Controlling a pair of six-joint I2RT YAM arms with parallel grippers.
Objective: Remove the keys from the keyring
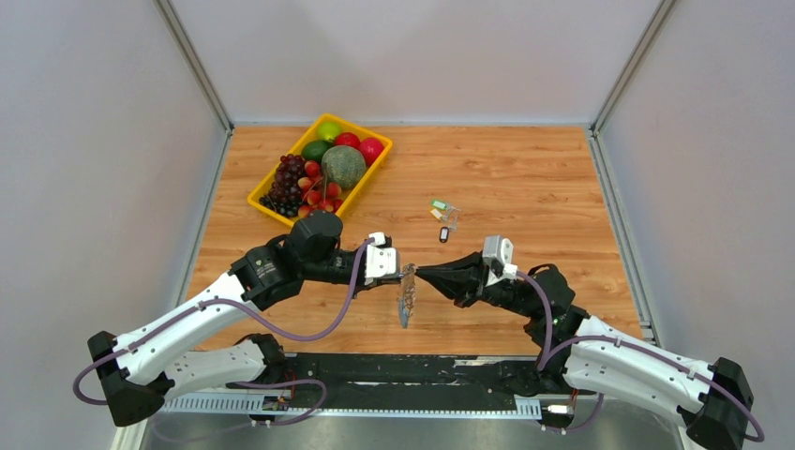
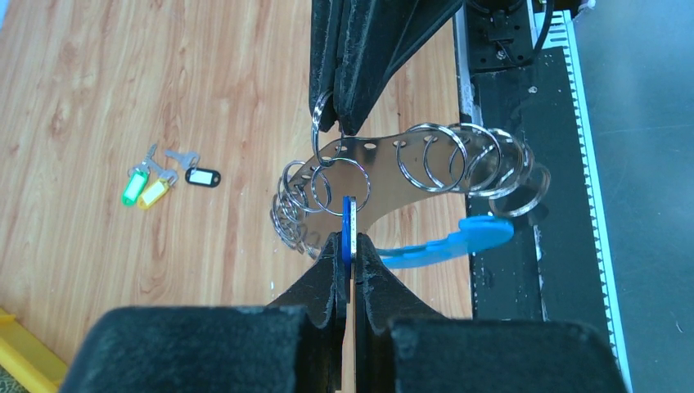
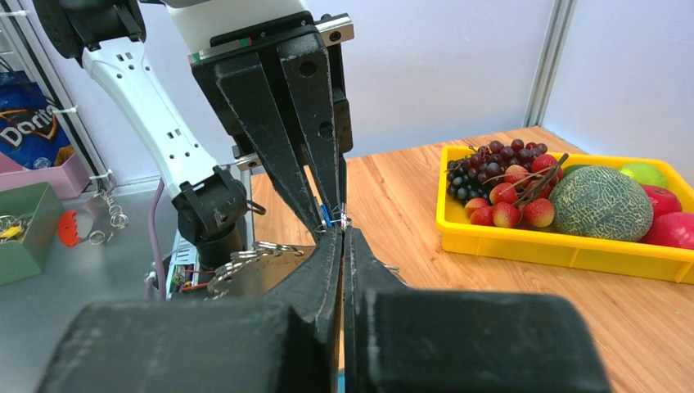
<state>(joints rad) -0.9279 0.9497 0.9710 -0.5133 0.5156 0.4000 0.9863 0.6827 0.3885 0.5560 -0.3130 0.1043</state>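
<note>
- Above the table (image 2: 98, 74), the left gripper (image 2: 349, 244) pinches a blue tag (image 2: 349, 214) on the keyring (image 2: 385, 176);
- the right gripper (image 2: 342, 121) — fingers together — nips the keyring too;
- three keys (image 2: 168, 176) lie apart.

A robotics lab cell: plain grey panel walls (image 1: 94, 141) in aluminium framing (image 1: 193, 61) enclose a wood-grain tabletop (image 1: 525, 178).

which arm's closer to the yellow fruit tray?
Left. The left arm lies just in front of the yellow fruit tray, left gripper shut on the blue-tagged key; the right arm, right gripper on the keyring, is off to the tray's right.
</note>
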